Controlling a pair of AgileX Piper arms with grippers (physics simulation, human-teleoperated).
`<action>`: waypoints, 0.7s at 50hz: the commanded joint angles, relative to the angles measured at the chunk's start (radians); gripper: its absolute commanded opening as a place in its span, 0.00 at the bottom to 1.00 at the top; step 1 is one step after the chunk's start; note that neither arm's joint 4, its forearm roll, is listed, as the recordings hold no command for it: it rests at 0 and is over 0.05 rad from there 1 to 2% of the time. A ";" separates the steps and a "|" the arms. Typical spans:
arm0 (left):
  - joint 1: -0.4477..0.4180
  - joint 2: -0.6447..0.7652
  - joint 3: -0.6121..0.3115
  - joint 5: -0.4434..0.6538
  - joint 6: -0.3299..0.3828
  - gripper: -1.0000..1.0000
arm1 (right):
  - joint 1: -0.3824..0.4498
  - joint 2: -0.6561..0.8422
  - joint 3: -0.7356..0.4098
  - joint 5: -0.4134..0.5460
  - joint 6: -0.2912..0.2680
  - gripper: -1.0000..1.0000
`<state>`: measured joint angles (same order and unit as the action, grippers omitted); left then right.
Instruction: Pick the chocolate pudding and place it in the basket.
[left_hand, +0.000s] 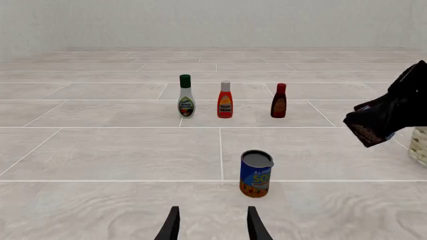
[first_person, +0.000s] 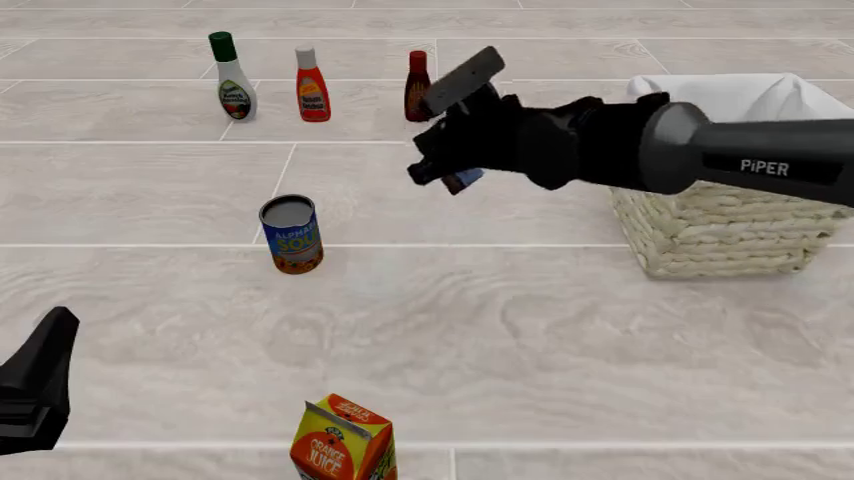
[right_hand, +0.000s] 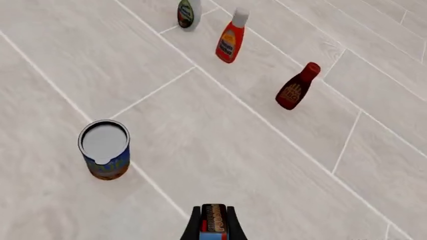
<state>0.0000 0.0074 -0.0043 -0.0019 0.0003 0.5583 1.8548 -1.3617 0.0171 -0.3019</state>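
Fingertips of the left gripper (left_hand: 212, 225) frame the lower edge of the left wrist view, spread apart with nothing between them; ahead stands the soup can (left_hand: 255, 173), and beyond it a row of three bottles: white dressing bottle (left_hand: 186, 96), red sauce bottle (left_hand: 225, 99) and dark sauce bottle (left_hand: 279, 100). The front view has the right arm (first_person: 694, 150) reaching in above the floor, its right gripper (first_person: 447, 172) raised off the surface with the chocolate pudding (first_person: 463, 180) pinched at its tip, a blue-and-brown corner peeking out. That box hangs left of the basket (first_person: 721, 225), not over it. An orange juice carton (first_person: 343, 446) stands at the near edge. The right wrist view shows the pudding clamped between the two closed-in fingers (right_hand: 194, 227), high above the tiles, with the can off to one side.
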 joint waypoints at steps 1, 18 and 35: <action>0.000 0.000 0.000 0.000 0.000 1.00 | -0.041 -0.120 0.089 -0.119 0.033 0.00; 0.000 0.000 0.000 0.000 0.000 1.00 | -0.163 -0.292 0.271 -0.338 0.110 0.00; 0.000 0.000 0.000 0.000 0.000 1.00 | -0.241 -0.459 0.394 -0.461 0.178 0.00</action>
<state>0.0000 0.0074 -0.0043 -0.0019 0.0003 0.3748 1.4958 -1.0365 -0.3714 -0.1737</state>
